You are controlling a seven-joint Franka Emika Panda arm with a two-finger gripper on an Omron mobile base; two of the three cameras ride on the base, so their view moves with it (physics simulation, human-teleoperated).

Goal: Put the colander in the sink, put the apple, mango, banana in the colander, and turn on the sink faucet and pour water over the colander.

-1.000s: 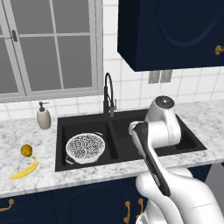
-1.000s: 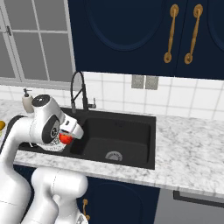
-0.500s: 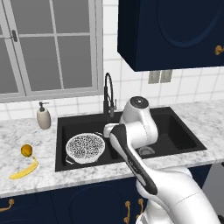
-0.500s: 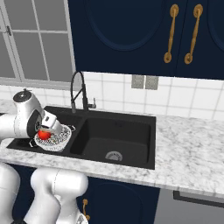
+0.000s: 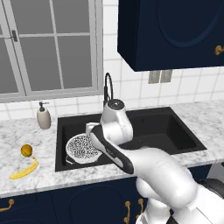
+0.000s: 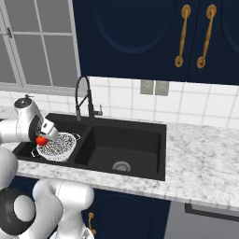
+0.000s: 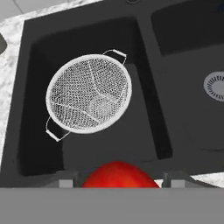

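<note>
The white mesh colander (image 7: 89,93) sits in the left basin of the black sink (image 7: 148,109), also seen as the colander (image 5: 82,148) and colander (image 6: 58,145). My gripper (image 7: 120,180) is shut on the red apple (image 7: 119,174) and hangs just above the colander's near rim. From the right, the gripper (image 6: 43,138) shows the apple (image 6: 41,140) over the colander's left edge. The mango (image 5: 26,150) and banana (image 5: 24,170) lie on the counter left of the sink. The black faucet (image 6: 83,95) stands behind the divider between the basins.
A white soap pump bottle (image 5: 43,118) stands on the counter behind the sink's left corner. The right basin holds only its silver drain (image 6: 121,165). Marble counter (image 6: 200,163) runs to the right. Dark cabinets hang overhead.
The arm has swung left from over the middle of the sink to above the left basin, carrying the apple to the colander. The grip has not changed.
</note>
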